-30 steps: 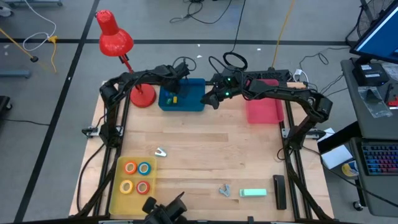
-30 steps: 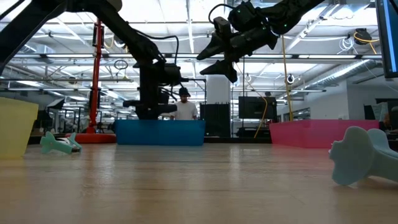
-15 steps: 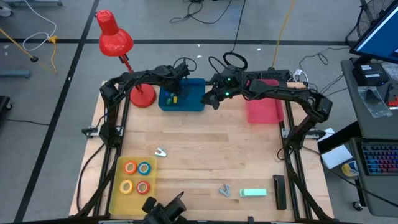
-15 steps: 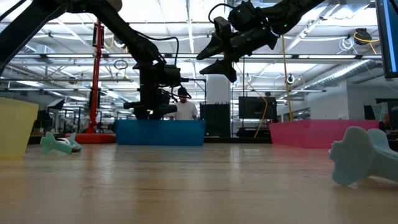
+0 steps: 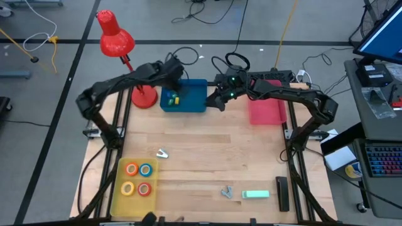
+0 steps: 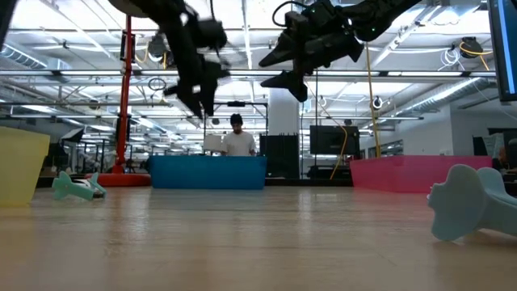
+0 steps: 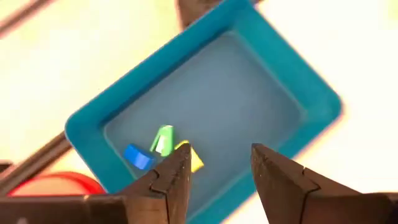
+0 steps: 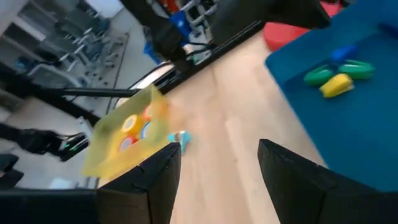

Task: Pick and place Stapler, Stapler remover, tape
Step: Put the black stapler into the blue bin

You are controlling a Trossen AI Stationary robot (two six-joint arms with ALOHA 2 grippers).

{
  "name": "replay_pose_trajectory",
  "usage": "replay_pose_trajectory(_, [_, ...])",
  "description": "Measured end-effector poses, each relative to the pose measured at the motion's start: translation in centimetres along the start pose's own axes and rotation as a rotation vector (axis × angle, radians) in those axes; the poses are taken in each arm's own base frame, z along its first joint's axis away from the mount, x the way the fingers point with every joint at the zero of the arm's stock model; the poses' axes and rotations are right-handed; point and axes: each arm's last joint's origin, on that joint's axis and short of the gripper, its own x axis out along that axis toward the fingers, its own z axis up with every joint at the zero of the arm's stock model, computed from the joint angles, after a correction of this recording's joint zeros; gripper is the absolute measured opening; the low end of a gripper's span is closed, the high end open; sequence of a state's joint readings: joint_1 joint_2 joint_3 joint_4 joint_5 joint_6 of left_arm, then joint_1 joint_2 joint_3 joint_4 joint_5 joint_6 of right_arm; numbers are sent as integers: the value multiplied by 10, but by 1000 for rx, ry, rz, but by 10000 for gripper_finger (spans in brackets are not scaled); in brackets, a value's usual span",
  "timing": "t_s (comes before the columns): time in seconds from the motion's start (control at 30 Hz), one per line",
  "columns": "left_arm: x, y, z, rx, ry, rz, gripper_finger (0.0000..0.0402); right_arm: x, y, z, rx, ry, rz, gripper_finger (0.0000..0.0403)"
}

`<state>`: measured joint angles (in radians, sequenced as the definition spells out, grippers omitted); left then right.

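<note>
Looking down past my left gripper (image 7: 217, 180), I see three small bits, green, blue and yellow, lying in the blue bin (image 5: 191, 100) right under it. My fingers there are apart and hold nothing. I think some of the job is done, but not all.

The four tape rolls (image 5: 138, 178) sit in the yellow bin (image 5: 117, 196), far from both my grippers. One small pale piece (image 5: 162, 153) lies on the table (image 5: 207, 150) near that bin. A grey piece (image 5: 227, 191), a mint block (image 5: 255, 194) and a black bar (image 5: 282, 192) wait far away too. The pink bin (image 5: 266, 112) looks bare.

My left arm is raised above the blue bin. My right gripper (image 5: 215, 100) hangs high just beside it, fingers wide, holding nothing.
</note>
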<state>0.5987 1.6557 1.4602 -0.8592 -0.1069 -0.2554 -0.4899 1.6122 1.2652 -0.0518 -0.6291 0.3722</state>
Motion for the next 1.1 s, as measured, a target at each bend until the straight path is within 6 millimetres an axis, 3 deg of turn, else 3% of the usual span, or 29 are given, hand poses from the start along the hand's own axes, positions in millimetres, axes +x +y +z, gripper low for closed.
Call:
replay_pose_trajectory(0.17, [-42,-19,-27,87,-64,-86,168,-11,11,-4,0,17,27,210])
replay_pose_trajectory(0.37, [-62,-26,-76,51,-142,-191,168,-38,38,-23,14,-21,-10,209])
replay_pose_trajectory(0.73, [-86,-24,-148,48,-390,-439,168,-90,84,-106,135,-75,-110,208])
replay_pose_trajectory(0.87, [-90,-21,-161,56,-434,-483,168,-100,88,-137,193,-64,-94,206])
replay_pose_trajectory(1.1, [-88,-18,-175,57,-425,-504,168,-110,87,-174,351,-35,-44,207])
